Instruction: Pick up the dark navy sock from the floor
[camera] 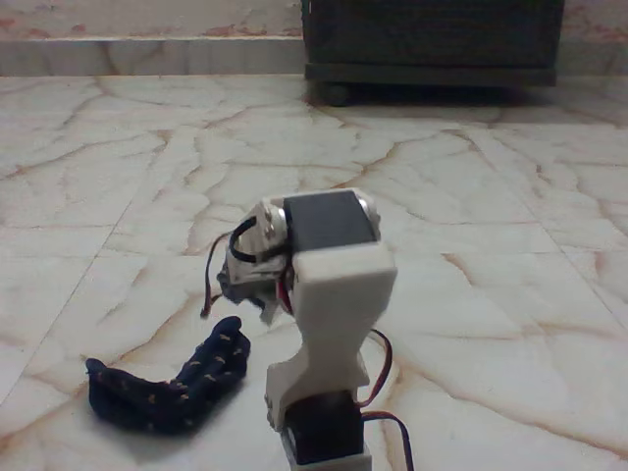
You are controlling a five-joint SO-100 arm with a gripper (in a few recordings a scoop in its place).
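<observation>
The fixed view sits low behind the arm (334, 324), close, facing across the floor (491, 196).

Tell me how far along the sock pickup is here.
Nothing looks done yet: the dark navy sock lies curled on the floor, left of the arm in the fixed view. In hand: the pincer hangs above the sock's upper end; its jaw state is unclear. Left: descend, close, lift.

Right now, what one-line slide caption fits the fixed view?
White SO-100 arm bends down over the dark navy sock, which lies curled on the veined marble floor; dark wheeled cabinet behind.
</observation>
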